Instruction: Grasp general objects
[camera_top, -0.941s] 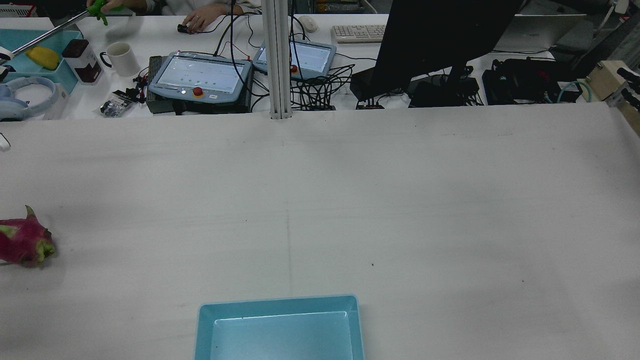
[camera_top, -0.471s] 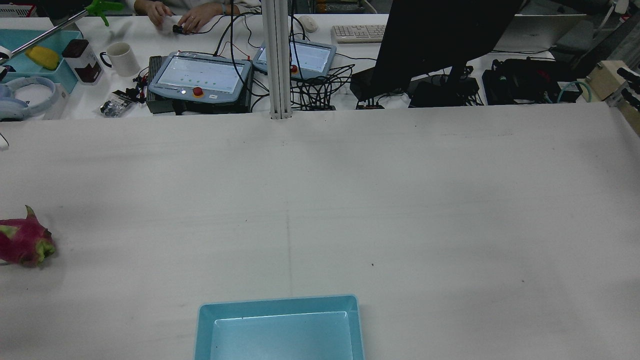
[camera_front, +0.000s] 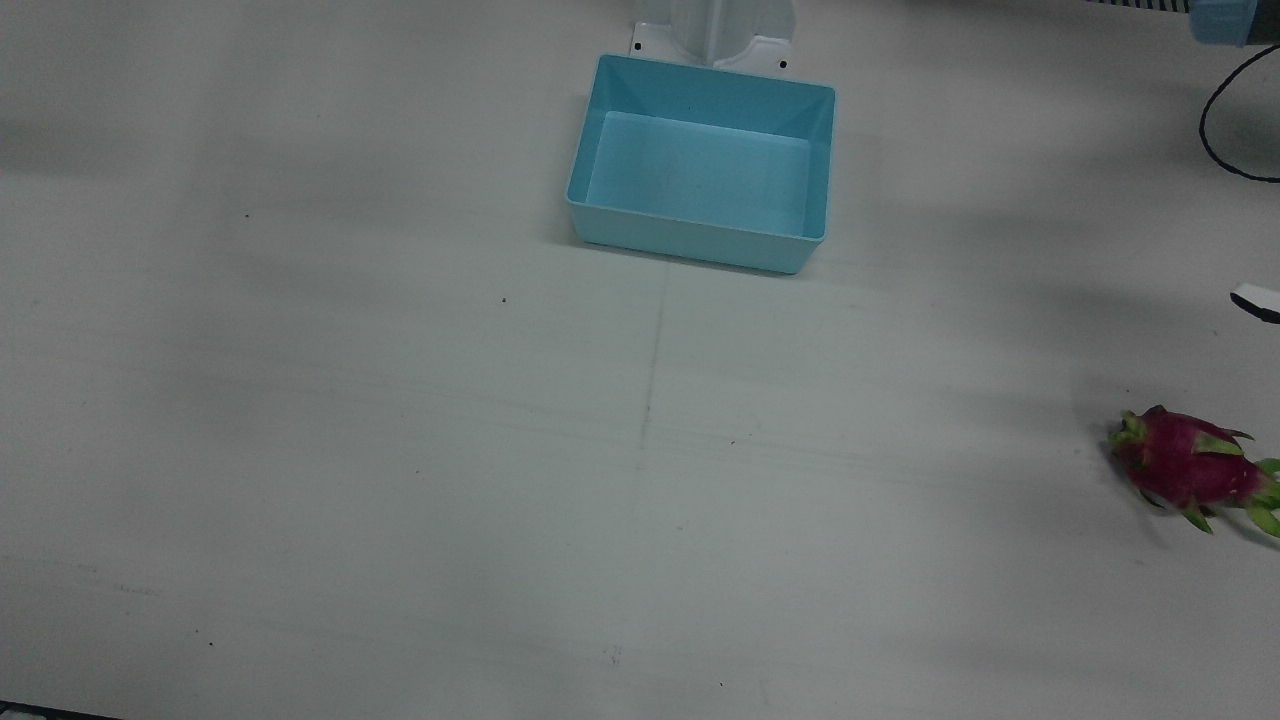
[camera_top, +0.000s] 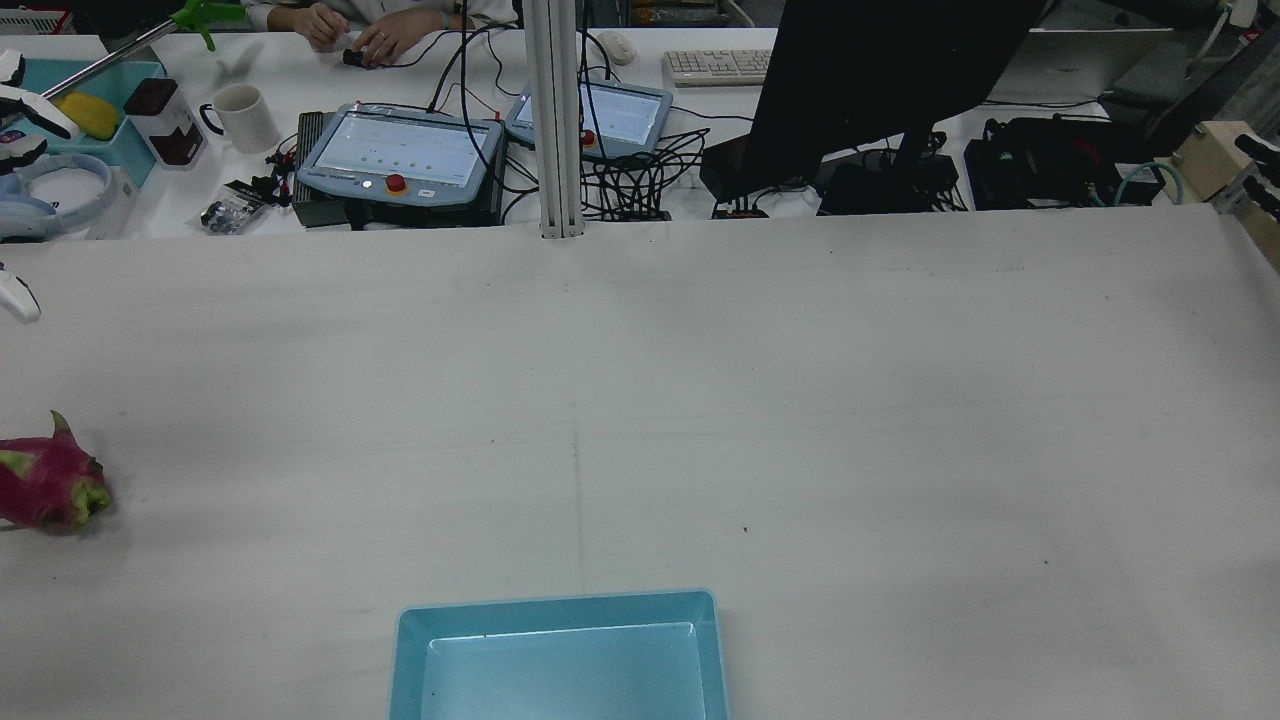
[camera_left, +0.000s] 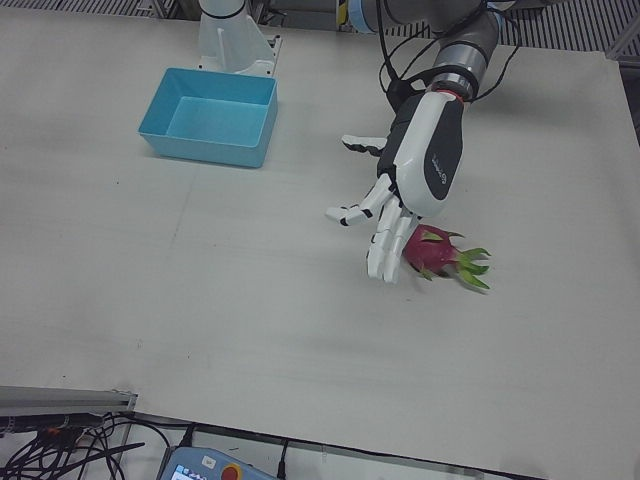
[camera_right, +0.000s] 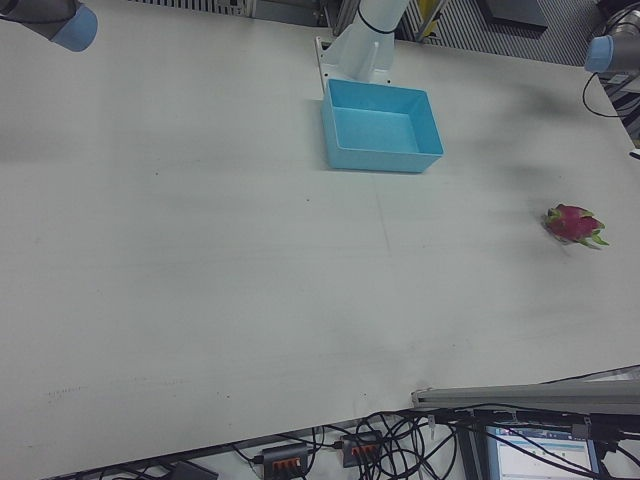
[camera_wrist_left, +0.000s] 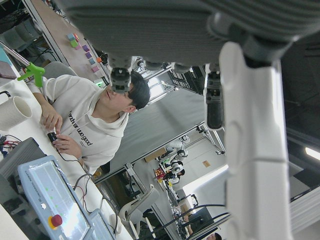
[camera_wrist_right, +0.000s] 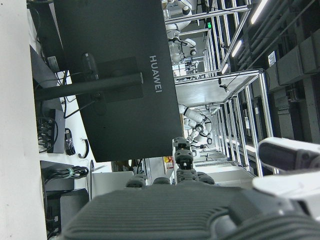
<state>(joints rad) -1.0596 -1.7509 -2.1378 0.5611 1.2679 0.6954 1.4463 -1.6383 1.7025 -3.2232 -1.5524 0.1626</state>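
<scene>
The white left hand (camera_left: 398, 205) hovered spread and empty, partly hiding the magenta dragon fruit (camera_left: 440, 254); the right hand's (camera_wrist_right: 210, 210) state was unclear.

Dragon fruit (camera_front: 1190, 468): magenta-pink skin with green-tipped scales, whole, lying on its side on the white table (camera_front: 400, 450). About halfway from the table's middle to its edge on the robot's left side, roughly midway between the robot's edge and the operators' edge. Leafy green end pointing away from the table's middle, toward that edge. Well apart from the blue bin (camera_front: 700, 170) at the robot's edge.
</scene>
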